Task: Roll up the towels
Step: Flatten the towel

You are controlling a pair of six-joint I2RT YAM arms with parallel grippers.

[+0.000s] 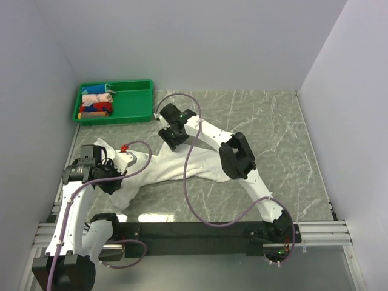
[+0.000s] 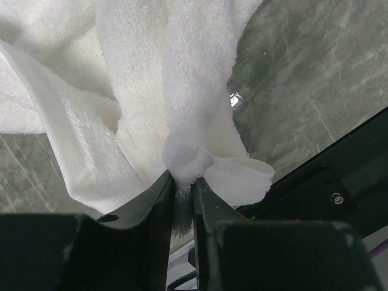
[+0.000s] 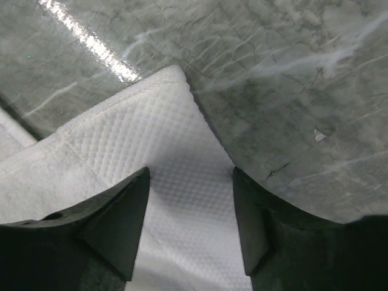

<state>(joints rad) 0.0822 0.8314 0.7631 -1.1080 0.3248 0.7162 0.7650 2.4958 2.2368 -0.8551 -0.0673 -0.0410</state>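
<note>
White terry-cloth towel, large and rumpled, lay across the left-centre of the grey marbled table, drawn into a loose band from the left side toward the middle. At the left end, the left gripper had it! In the left wrist view, the left gripper was clamped hard on a bunched fold of the towel, with the fluffy cloth pinched into a narrow neck between the two dark jaws and flaring out beyond them over the tabletop.

Over at the far edge of the towel, the right gripper pointed down at the cloth. The right wrist view showed the right gripper spread wide, its two black fingers standing either side of a flat corner of the towel. That corner carried a waffle-textured border and lay smooth on the stone-patterned surface. Nothing was held in those jaws, and whether the tips touched the cloth could not be told.

In the far left corner sat a green plastic bin, with small colourful rolled cloths packed at its left end, well apart from the towel. A purple cable looped over the towel's middle.
</note>
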